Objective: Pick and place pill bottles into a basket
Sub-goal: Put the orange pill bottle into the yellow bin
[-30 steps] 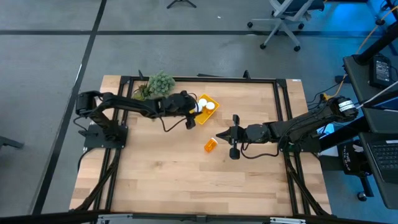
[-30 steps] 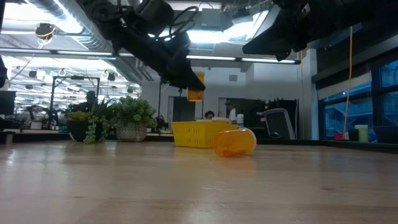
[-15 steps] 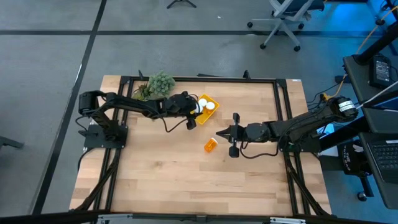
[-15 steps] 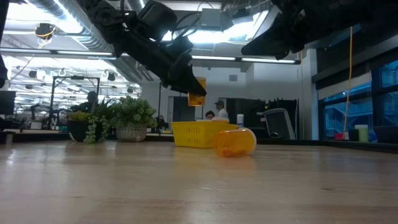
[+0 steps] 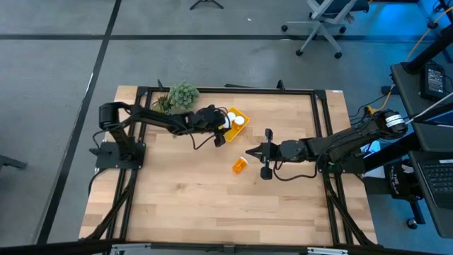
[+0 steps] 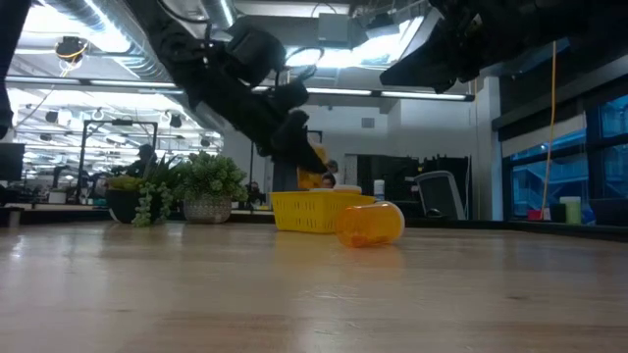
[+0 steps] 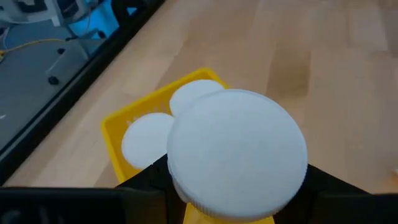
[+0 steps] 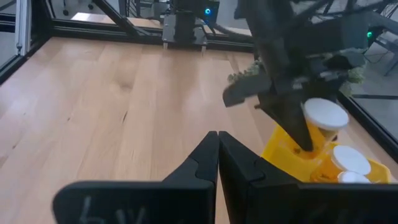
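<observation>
Basket (image 5: 236,119), yellow, beside the plant (image 5: 181,94), already has two capped bottles inside. Left gripper (image 5: 221,129) hangs at the basket's edge, clamped on a pill bottle (image 8: 323,124), cap up. Center it over the free corner, lower, then release. Right gripper (image 5: 252,153), fingers together, waits near the basket. Last bottle (image 5: 240,166) lies just beyond it on open table.

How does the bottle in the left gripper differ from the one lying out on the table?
The held bottle is upright, cap up, over the basket; the loose bottle lies on its side on the table. The held one sits clamped in the left gripper; nothing touches the loose one. Both are orange.
</observation>
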